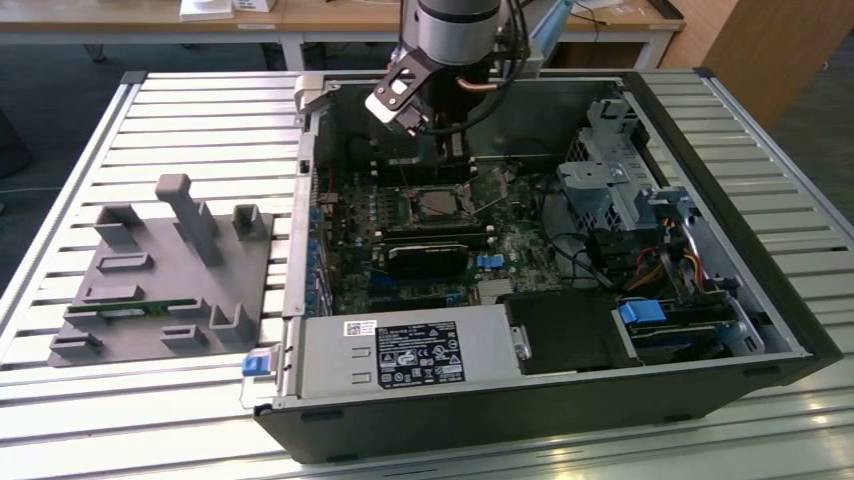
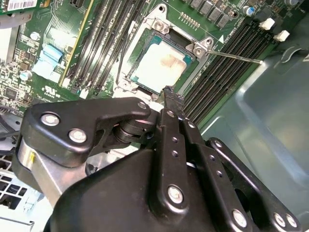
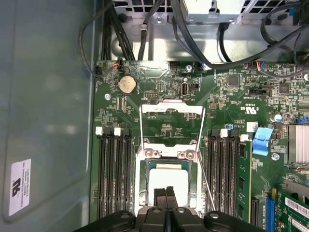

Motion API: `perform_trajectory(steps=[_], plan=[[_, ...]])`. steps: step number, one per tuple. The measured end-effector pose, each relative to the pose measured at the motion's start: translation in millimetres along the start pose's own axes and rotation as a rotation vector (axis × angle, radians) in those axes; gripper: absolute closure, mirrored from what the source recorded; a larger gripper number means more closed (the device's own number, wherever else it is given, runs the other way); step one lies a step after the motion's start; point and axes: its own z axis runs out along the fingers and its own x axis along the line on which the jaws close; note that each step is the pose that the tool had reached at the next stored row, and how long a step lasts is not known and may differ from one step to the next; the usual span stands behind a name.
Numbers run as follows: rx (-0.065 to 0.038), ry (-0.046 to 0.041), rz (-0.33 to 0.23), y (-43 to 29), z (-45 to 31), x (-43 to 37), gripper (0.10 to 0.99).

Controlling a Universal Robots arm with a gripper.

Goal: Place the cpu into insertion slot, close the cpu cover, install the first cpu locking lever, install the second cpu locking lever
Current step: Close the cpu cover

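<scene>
Hand (image 3: 165,191) is kept fingers-together right over the cpu (image 3: 166,176), cpu cover (image 3: 144,188) open. The loose locking lever (image 3: 205,183) could get snagged if it's lowered off-centre, probably.

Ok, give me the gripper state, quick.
Gripper: shut, holding nothing, over the cpu.

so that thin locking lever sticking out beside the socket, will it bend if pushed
Likely springy: the locking lever is a long thin wire rod, held at one end beside the cpu. Its smooth round metal may slide off the gripper. It looks light too.
</scene>
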Motion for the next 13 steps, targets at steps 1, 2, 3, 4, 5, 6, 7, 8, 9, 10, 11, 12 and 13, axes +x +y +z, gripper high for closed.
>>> perform_trajectory(steps=[1, 2, 3, 4, 5, 6, 7, 8, 9, 10, 11, 12, 13], plan=[[0.0, 0.0001, 0.0, 0.1, -0.1, 0.0, 0.98], [0.0, 0.0002, 0.0, 0.8, -0.1, 0.0, 0.98], [0.0, -0.0001, 0.0, 2.0, -0.2, 0.0, 0.98], [0.0, -0.0002, 0.0, 3.6, -0.2, 0.0, 0.98], [0.0, -0.0002, 0.0, 5.6, -0.1, 0.0, 0.98], [0.0, -0.0001, 0.0, 7.0, -0.1, -0.1, 0.98], [0.0, -0.0001, 0.0, 7.9, -0.1, -0.1, 0.98], [0.0, -0.0001, 0.0, 8.6, 0.0, -0.1, 0.98], [0.0, 0.0, 0.0, 9.1, 0.0, -0.3, 0.98], [0.001, -0.0002, 0.0, 9.4, -0.1, -0.7, 0.98], [0.0, -0.0002, 0.0, 9.6, -0.1, -1.6, 0.98], [0.001, -0.0001, 0.0, 9.7, -0.1, -2.8, 0.98], [0.001, 0.0002, 0.0, 9.9, -0.2, -4.1, 0.98]])
